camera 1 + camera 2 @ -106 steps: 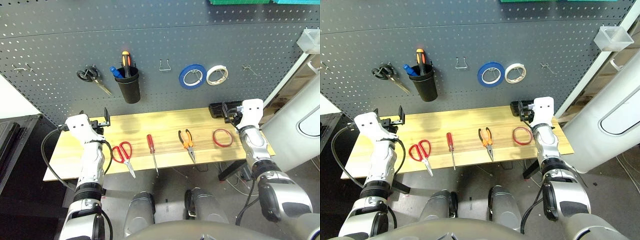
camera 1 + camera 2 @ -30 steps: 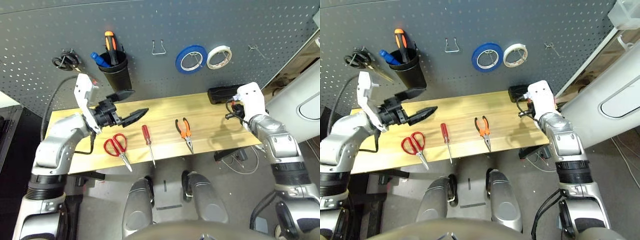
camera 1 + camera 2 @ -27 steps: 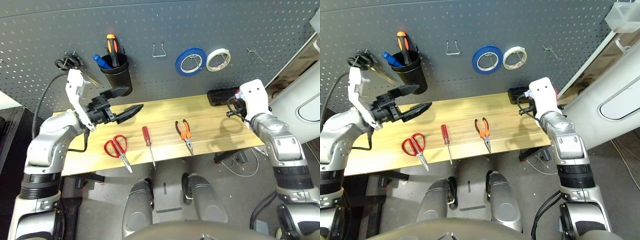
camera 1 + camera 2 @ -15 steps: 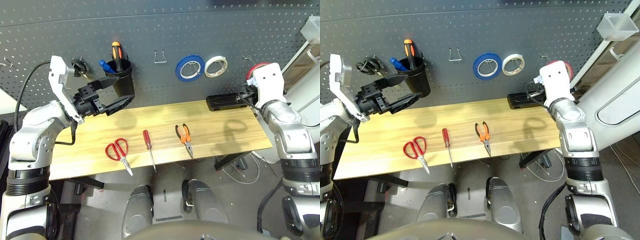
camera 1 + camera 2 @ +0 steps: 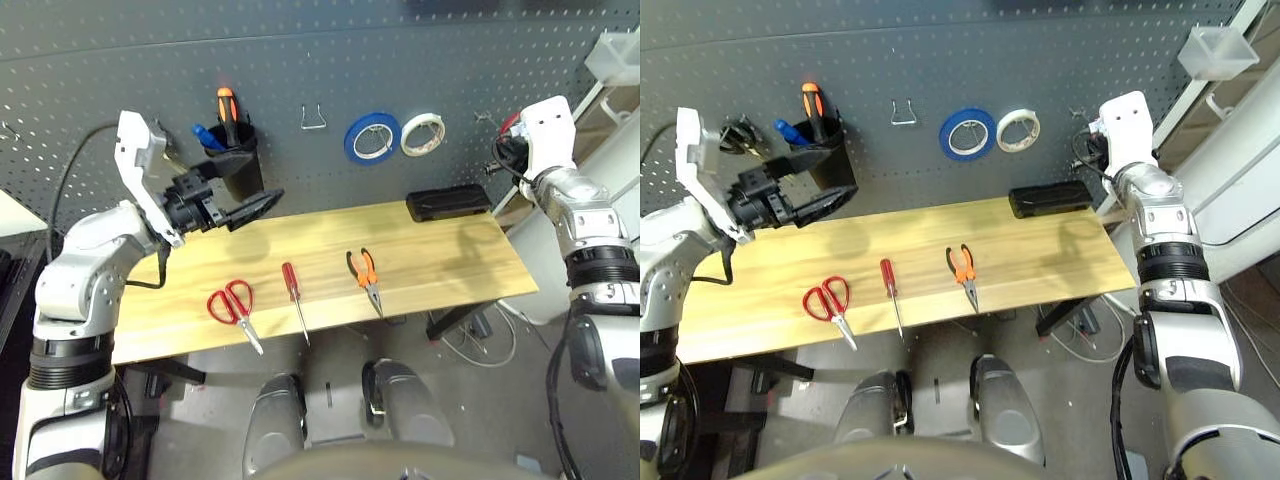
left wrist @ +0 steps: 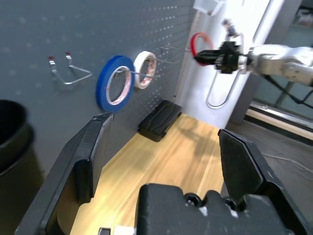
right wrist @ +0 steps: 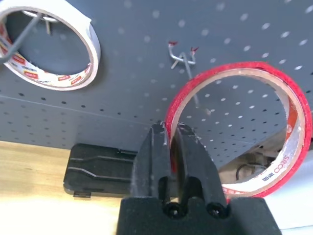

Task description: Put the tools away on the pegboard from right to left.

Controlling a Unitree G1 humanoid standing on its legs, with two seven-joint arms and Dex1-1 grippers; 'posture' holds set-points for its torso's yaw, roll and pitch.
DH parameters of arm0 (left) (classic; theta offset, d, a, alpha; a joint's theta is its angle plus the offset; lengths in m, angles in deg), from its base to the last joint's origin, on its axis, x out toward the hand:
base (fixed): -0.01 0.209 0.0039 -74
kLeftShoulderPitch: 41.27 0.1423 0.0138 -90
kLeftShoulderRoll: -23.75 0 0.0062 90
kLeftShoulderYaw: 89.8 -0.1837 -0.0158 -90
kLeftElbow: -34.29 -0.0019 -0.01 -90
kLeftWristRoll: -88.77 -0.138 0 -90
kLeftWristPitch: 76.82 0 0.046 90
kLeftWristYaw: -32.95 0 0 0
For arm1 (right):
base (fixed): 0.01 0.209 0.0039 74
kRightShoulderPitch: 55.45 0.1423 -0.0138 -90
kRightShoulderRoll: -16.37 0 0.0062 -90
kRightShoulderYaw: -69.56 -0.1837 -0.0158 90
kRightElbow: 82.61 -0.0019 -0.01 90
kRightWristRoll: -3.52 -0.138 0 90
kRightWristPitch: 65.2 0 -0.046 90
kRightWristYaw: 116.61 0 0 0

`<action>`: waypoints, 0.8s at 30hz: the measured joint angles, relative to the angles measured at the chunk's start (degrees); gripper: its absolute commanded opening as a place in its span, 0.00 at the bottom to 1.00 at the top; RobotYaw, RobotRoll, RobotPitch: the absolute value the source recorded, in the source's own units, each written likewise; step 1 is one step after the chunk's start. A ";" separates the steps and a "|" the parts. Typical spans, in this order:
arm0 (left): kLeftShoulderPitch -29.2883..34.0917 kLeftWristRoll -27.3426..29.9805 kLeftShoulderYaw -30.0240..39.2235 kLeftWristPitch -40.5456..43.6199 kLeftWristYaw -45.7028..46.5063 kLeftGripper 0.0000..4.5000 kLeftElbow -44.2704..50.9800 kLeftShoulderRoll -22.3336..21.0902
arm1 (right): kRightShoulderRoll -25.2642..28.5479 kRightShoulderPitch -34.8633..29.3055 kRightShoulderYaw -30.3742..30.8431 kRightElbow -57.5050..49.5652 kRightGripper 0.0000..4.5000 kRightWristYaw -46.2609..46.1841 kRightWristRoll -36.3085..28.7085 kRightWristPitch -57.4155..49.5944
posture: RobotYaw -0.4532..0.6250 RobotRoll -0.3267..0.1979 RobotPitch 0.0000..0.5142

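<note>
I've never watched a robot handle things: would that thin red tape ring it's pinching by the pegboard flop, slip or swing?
The red tape ring keeps a round hoop shape while pinched at one edge, so it's probably fairly stiff. It looks thin, likely light. The right gripper holds only its rim, so it might pivot or slip near the hook.

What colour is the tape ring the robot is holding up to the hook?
Red: the tape ring, pinched in the right gripper, shows best in the right wrist view.
</note>
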 measured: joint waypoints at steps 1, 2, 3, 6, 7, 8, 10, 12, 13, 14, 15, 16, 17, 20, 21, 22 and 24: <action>-0.18 0.02 -0.19 0.08 0.07 1.00 0.26 0.29 | -0.26 1.23 0.51 2.49 0.36 -0.58 0.59 1.31 | 0.37 0.62 0.06; -0.29 0.02 -0.43 0.18 0.18 1.00 0.40 0.50 | -0.44 2.16 0.85 4.50 0.45 -1.05 1.12 2.52 | 0.37 0.62 0.06; -0.31 0.03 -0.66 0.32 0.26 1.00 0.48 0.67 | -0.50 2.78 0.97 6.19 0.53 -1.40 1.45 3.63 | 0.37 0.62 0.07; -0.31 0.03 -0.96 0.70 0.49 1.00 0.51 0.82 | -0.56 3.15 1.17 8.12 0.78 -1.81 1.81 5.69 | 0.37 0.62 0.08; -0.31 0.03 -0.96 0.74 0.51 1.00 0.51 0.82 | -0.59 3.15 1.18 8.15 0.87 -1.45 1.76 6.04 | 0.37 0.62 0.08; -0.30 0.03 -0.96 0.78 0.51 1.00 0.52 0.82 | -0.59 3.13 1.13 7.91 0.96 -0.83 1.65 6.17 | 0.37 0.62 0.08; -0.28 0.03 -0.98 0.87 0.48 1.00 0.53 0.78 | -0.53 2.50 1.08 5.00 0.99 1.13 1.11 5.85 | 0.36 0.62 0.09; -0.07 0.03 -1.04 0.96 0.31 1.00 0.50 0.48 | -0.05 0.46 1.06 -1.83 0.99 3.55 0.36 3.41 | 0.36 0.62 0.09; 0.05 0.02 -1.06 0.98 0.07 1.00 0.45 0.31 | 0.37 -1.33 0.93 -6.95 0.99 4.84 -0.45 0.10 | 0.36 0.62 0.10; 0.28 0.02 -1.02 0.98 -0.30 1.00 0.32 0.05 | 0.86 -3.71 0.80 -13.67 0.99 6.25 -1.73 -5.08 | 0.35 0.62 0.11; 0.57 0.00 -1.02 0.99 -0.60 1.00 0.09 -0.25 | 1.27 -6.07 0.72 -20.27 0.99 7.68 -3.32 -11.43 | 0.35 0.62 0.11; 0.76 -0.01 -1.09 0.99 -0.95 1.00 -0.06 -0.50 | 1.94 -8.42 0.70 -26.58 0.99 8.96 -4.86 -17.65 | 0.34 0.62 0.12; 1.09 -0.05 -1.19 0.99 -1.47 1.00 -0.21 -0.95 | 2.68 -10.91 0.73 -33.26 0.99 10.33 -6.59 -25.06 | 0.34 0.62 0.12; 1.43 -0.06 -1.53 0.99 -2.75 1.00 -0.36 -1.38 | 4.70 -15.02 0.91 -46.58 0.99 11.90 -10.06 -42.95 | 0.32 0.62 0.15; 1.45 -0.06 -1.58 0.99 -3.16 1.00 -0.44 -1.39 | 4.78 -15.59 0.95 -50.04 0.99 11.84 -10.88 -48.30 | 0.32 0.62 0.16; 1.45 -0.07 -1.75 0.99 -3.43 1.00 -0.55 -1.39 | 4.73 -16.01 1.10 -53.02 0.99 11.51 -11.60 -53.27 | 0.32 0.62 0.18; 1.60 -0.16 -2.15 0.94 -4.11 1.00 -1.17 -1.42 | 3.65 -16.70 1.72 -56.87 0.99 10.27 -12.39 -61.27 | 0.32 0.62 0.21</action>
